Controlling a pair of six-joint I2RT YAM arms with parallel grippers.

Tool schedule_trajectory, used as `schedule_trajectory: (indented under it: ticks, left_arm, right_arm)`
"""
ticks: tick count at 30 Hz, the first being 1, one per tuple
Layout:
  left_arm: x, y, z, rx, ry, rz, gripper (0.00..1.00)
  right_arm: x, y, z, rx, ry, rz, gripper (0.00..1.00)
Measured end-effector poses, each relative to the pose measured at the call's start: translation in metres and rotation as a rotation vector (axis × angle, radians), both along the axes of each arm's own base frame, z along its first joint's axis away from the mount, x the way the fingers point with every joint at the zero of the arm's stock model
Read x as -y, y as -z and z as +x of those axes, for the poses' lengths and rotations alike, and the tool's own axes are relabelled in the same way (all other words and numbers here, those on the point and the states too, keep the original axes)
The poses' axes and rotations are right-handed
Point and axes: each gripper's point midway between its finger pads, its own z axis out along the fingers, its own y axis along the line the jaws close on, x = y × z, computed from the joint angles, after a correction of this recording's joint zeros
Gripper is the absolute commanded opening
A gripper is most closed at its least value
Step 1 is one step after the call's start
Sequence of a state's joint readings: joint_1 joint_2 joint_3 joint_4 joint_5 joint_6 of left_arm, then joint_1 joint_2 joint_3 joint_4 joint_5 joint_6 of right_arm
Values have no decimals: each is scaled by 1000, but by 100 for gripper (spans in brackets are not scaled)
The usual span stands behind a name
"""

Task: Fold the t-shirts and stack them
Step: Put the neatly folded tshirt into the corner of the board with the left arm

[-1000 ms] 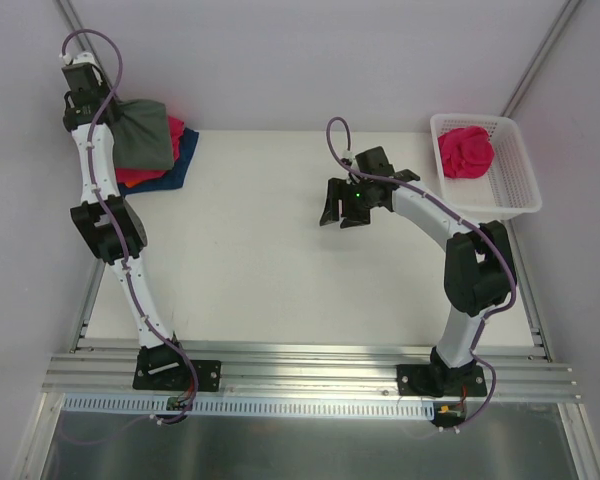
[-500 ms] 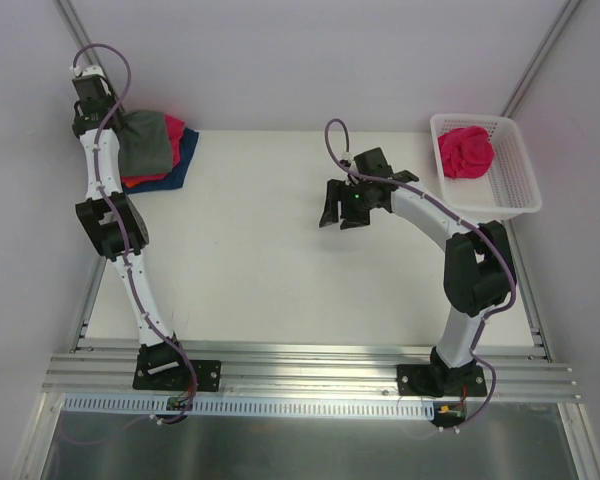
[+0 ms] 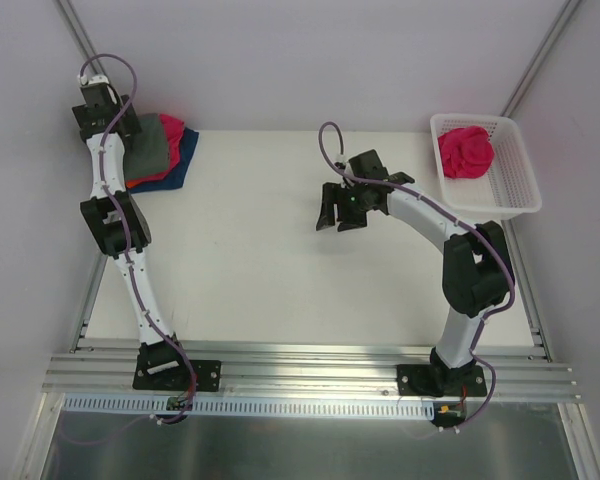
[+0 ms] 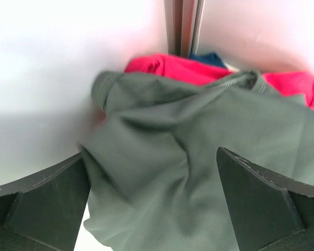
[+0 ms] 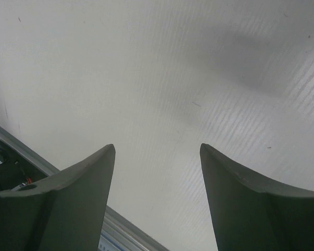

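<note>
While the left gripper stands with its black wedge-shaped jaws spread wide and clamped on nothing, the dark grey soft cloth t-shirt lies rumpled just beyond them. Its ribbed collar shows at the far edge and its lower part is cut off by the frame. Whether the cloth brushes the jaws is hard to tell. Under it a bright pink cloth t-shirt pokes out, with a sliver of a blue cloth t-shirt behind. This pile sits at the far left corner of the matte white table, its left edge hidden by the left arm in the top view. The right gripper hangs over bare tabletop mid-table, jaws apart and empty. Well apart, at the far right, a white plastic lattice basket holds a crumpled bright pink t-shirt.
</note>
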State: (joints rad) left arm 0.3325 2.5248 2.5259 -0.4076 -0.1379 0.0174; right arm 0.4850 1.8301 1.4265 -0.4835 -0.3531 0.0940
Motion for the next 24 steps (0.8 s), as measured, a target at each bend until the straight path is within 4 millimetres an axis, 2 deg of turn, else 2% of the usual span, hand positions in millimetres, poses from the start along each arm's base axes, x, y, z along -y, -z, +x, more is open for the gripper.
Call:
schedule_trajectory:
  ticks: [7, 9, 12, 16, 18, 21, 24]
  left_arm:
    - [9, -23, 10, 57, 8, 23, 99]
    - [16, -30, 10, 62, 13, 27, 99]
    - [39, -48, 4, 65, 38, 16, 99]
    - [94, -92, -13, 85, 121, -10, 99]
    - [131, -122, -26, 114, 174, -11, 99]
    - [185, -160, -50, 155, 251, -14, 99]
    - [230, -181, -73, 175, 333, -23, 99]
  right_arm:
    - [-3, -1, -2, 2, -9, 1, 70]
    - [-4, -2, -1, 6, -10, 2, 71]
    - [-4, -4, 1, 15, -11, 2, 71]
    - [3, -12, 13, 49, 5, -11, 72]
    - [11, -24, 27, 83, 32, -7, 72]
    - [39, -49, 62, 153, 118, 7, 72]
    - [73, -68, 83, 200, 205, 15, 72]
